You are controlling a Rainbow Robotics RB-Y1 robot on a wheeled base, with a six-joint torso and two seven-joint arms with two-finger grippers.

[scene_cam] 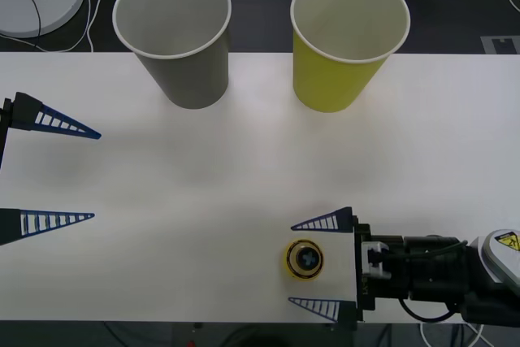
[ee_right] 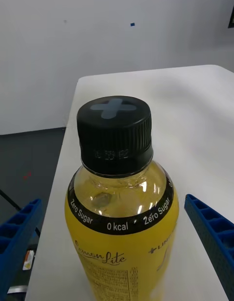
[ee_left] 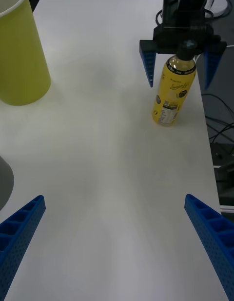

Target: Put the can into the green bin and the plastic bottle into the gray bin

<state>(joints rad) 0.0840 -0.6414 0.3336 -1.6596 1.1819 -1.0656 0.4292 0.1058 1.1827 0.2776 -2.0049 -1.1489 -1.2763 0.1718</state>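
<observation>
Front view, starting at the near edge of the white table [scene_cam: 244, 201]: the right gripper [scene_cam: 323, 264] is parked around the plastic bottle [scene_cam: 303, 258], which is standing upright close to that edge. Its blue fingers are spread wide, one on each side of the bottle, and neither looks like it's touching yet. From the right wrist cam the black cap [ee_right: 115, 132] sits dead center between the fingers, so the lineup looks good to me.

So my read is we're at the grab-the-bottle step, pre-squeeze. Next move should be closing evenly on the body below the cap, then lifting straight up so it doesn't tip.

Over on the other side, the left gripper [scene_cam: 89, 172] hovers over the table, fingers also wide apart, holding nothing.

Farther back, the gray bin [scene_cam: 183, 62] stands at the far edge toward the left, and the yellow-green bin [scene_cam: 337, 62] is beside it toward the right, both upright and apart. Bottle needs to travel diagonally across to the gray one and clear its rim. I can't spot a can anywhere.
</observation>
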